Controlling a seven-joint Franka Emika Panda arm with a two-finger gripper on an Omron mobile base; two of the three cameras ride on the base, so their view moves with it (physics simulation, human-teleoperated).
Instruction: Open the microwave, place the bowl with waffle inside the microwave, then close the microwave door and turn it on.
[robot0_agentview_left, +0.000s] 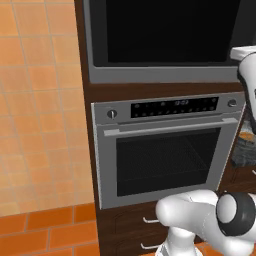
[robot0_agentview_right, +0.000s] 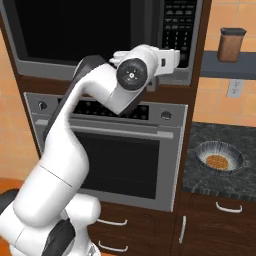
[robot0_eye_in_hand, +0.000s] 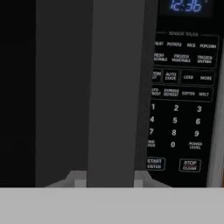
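- One microwave door (robot0_agentview_right: 85, 30) sits shut; we judge it stiff and hinged, best pulled by its vertical bar handle (robot0_eye_in_hand: 116, 87).
- The end effector (robot0_eye_in_hand: 108, 181) straddles that handle; we cannot tell its closure.
- The bowl (robot0_agentview_right: 219, 156), likely fragile, rests on the counter (robot0_agentview_right: 200, 180).

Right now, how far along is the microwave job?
Nothing is finished yet: the microwave door is shut, and the bowl with the waffle sits on the dark counter. In hand: the gripper is right at the door's vertical handle. Left: open the door, load the bowl, close, and start on the button panel.
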